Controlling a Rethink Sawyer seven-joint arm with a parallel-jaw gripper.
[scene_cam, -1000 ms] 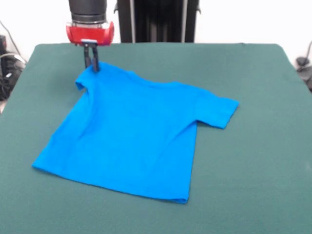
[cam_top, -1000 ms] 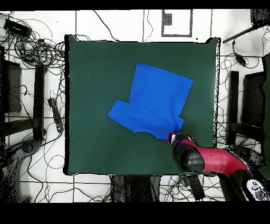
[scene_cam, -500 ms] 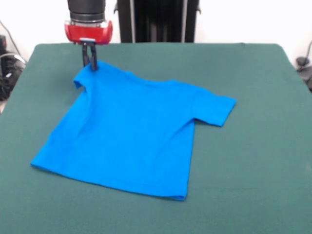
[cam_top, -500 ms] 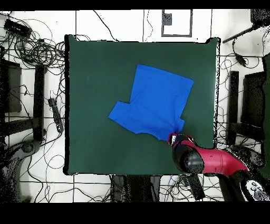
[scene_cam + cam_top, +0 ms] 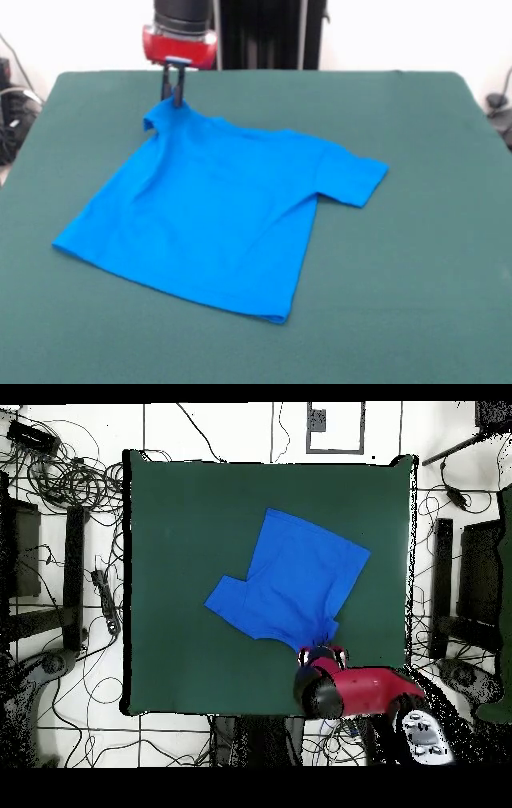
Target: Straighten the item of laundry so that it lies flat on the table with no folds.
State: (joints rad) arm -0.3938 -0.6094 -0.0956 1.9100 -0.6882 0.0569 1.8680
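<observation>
The blue shirt (image 5: 216,216) lay spread on the green table (image 5: 416,240), plain side up, with no lettering showing in either view. In the front view it sat in the table's middle and left part, well clear of every edge, with its hem toward the near left corner and its shoulders toward the far edge. One short sleeve (image 5: 354,182) lay flat, pointing at the right edge. The other sleeve (image 5: 160,120), nearest the far edge, was bunched and lifted off the cloth where the jaws (image 5: 175,99) were pinching it. They hung from the red wrist (image 5: 180,46) and stood pressed together on the fabric at the sleeve's top. A shallow ridge ran down the shirt from the held sleeve toward the hem, and the body showed soft ripples; the hem corner nearest the front edge curled up slightly. In the overhead view the shirt (image 5: 295,579) sat skewed on the table (image 5: 180,514), and the red arm (image 5: 365,689) reached in over the table's bottom edge to the corner of the shirt nearest that edge.
</observation>
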